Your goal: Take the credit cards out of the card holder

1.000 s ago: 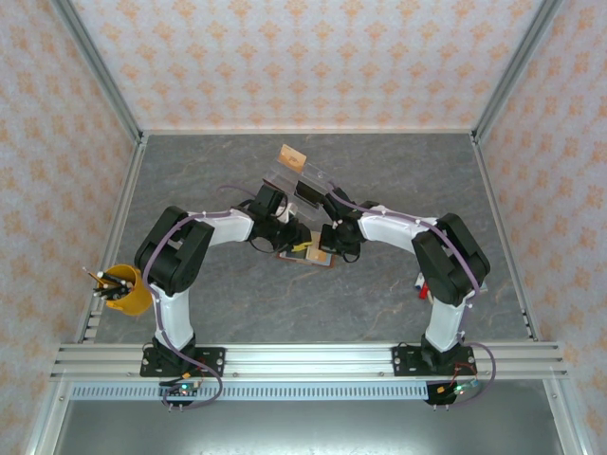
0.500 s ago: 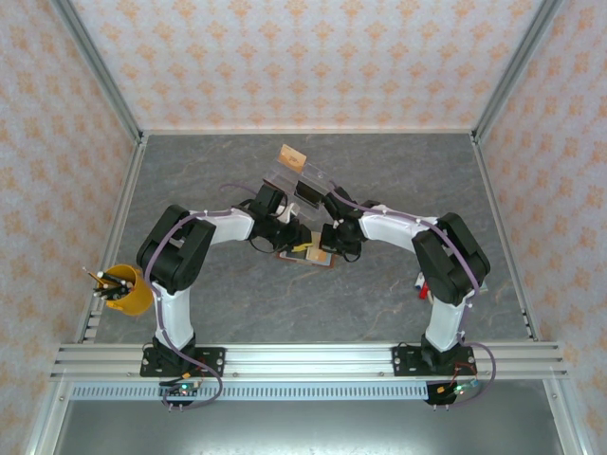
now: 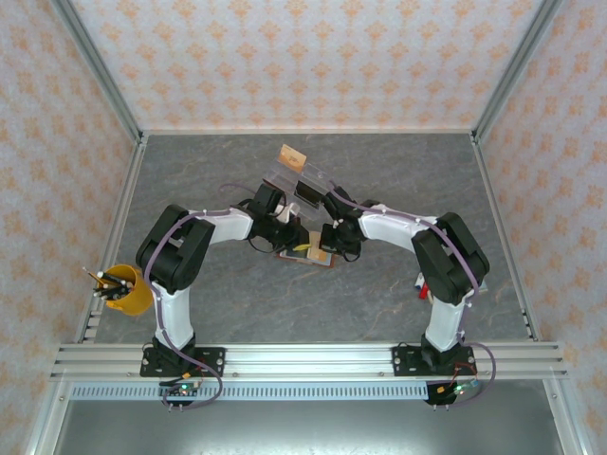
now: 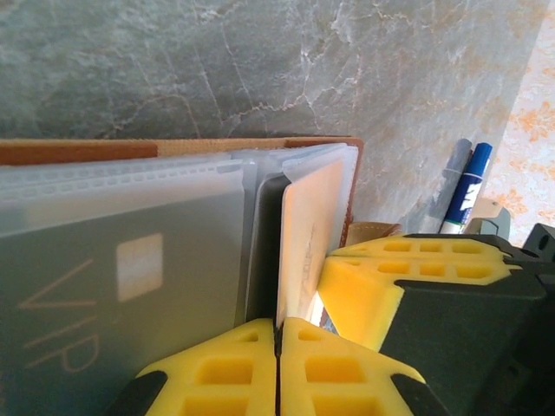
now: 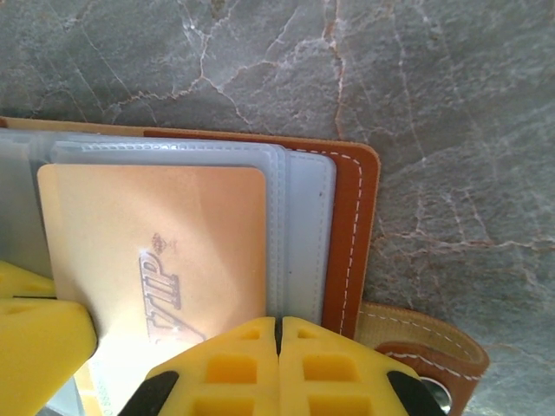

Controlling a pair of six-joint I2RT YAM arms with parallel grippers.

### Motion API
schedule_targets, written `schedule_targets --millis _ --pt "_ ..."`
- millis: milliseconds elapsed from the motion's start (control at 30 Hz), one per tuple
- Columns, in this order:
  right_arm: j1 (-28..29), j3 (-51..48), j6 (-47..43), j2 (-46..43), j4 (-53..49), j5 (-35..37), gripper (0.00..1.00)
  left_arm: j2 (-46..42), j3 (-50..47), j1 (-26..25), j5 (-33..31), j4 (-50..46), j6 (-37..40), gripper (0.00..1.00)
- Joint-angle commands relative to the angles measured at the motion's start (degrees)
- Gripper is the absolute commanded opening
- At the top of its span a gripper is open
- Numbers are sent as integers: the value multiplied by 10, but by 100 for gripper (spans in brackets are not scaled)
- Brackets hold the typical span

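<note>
Left end effector (image 4: 279,336) clenched on tan card (image 5: 156,234) in card holder (image 5: 351,225). Right end effector (image 5: 277,334) clenched, crowding alongside. Two markers (image 4: 460,186) lie nearby on desk (image 3: 379,161); pen cup (image 3: 126,290) well apart.

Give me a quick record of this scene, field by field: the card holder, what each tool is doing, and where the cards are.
card holder: open on the table, clear sleeves showing
left tool: shut on the near edge of the tan VIP card
right tool: shut on the card holder's sleeve edge
loose cards: tan card and dark card, farther back on the table
other: yellow pen cup, left side
</note>
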Motion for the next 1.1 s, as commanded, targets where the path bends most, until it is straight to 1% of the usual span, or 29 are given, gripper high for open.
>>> schedule_targets --millis 0,167,500,600,767,867,933,1067 --pt "9 -6 -8 53 -9 37 2 -34 -14 -4 52 41 10 7" --pt "8 0 -8 61 -24 52 1 -50 -32 8 57 47 11 7" --pt "9 8 -7 63 -38 72 1 -63 -47 33 36 9 32 3" --pt "8 9 -7 63 -40 73 1 -64 -45 35 25 -16 47 2" --pt "8 13 -5 58 -42 75 1 -76 -35 46 -7 -87 86 0" --pt "8 17 -7 51 -39 73 1 -95 -32 55 -31 -133 118 0" --pt "9 16 -18 39 -24 54 1 -109 -41 63 -41 -139 124 0" --pt "8 12 -46 -11 9 24 7 -131 -49 74 -65 -157 128 0"
